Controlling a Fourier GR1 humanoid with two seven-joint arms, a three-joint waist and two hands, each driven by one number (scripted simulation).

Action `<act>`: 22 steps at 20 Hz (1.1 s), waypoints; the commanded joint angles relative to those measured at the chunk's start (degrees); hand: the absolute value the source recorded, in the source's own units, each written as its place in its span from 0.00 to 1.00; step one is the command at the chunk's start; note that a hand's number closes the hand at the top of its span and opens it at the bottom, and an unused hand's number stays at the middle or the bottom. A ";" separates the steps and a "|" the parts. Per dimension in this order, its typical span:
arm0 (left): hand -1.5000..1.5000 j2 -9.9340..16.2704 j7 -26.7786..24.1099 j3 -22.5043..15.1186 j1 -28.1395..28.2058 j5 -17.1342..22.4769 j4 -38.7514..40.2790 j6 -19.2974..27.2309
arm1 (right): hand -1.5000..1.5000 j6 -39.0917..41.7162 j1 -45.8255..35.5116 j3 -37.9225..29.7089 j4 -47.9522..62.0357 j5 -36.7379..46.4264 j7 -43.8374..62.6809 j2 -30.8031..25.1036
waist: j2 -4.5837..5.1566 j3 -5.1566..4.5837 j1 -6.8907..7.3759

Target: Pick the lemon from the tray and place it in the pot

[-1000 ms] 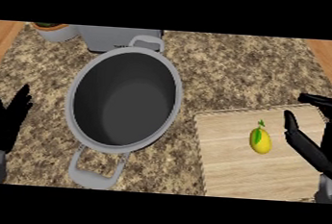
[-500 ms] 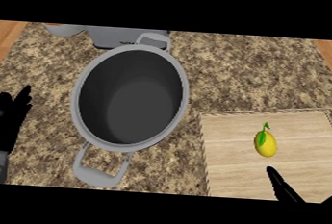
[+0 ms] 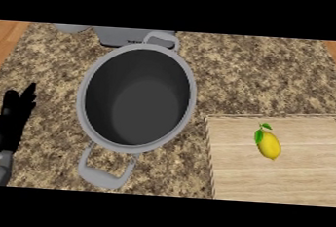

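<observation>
We are at the very start of the pick: the lemon [image 3: 269, 145] lies untouched on the wooden tray [image 3: 296, 184], towards its left half, with its green leaf pointing up and away from us. The grey pot [image 3: 137, 104] stands just to the left of the tray on the speckled worktop [image 3: 260, 72], its mouth bare and one handle towards us. Our left robot hand [image 3: 10, 123] rests open at the left edge of the view, fingers straight and pointing up, well apart from the pot. Our right robot hand does not show at all, so we cannot speak for its fingers. To do this step well, we judge that we should bring the right robot hand in over the tray from the near right, open it wide, and settle the fingers and thumb across the lemon's narrow sides, keeping off the leaf. The lemon will likely roll if nudged, so we should come down from above, not sweep sideways.
</observation>
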 commanded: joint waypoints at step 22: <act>0.50 -2.72 1.31 3.64 1.68 -3.89 -3.55 -3.17 | 0.00 10.77 -12.52 5.38 -1.59 32.45 45.90 -2.89 | 0.03 0.07 0.95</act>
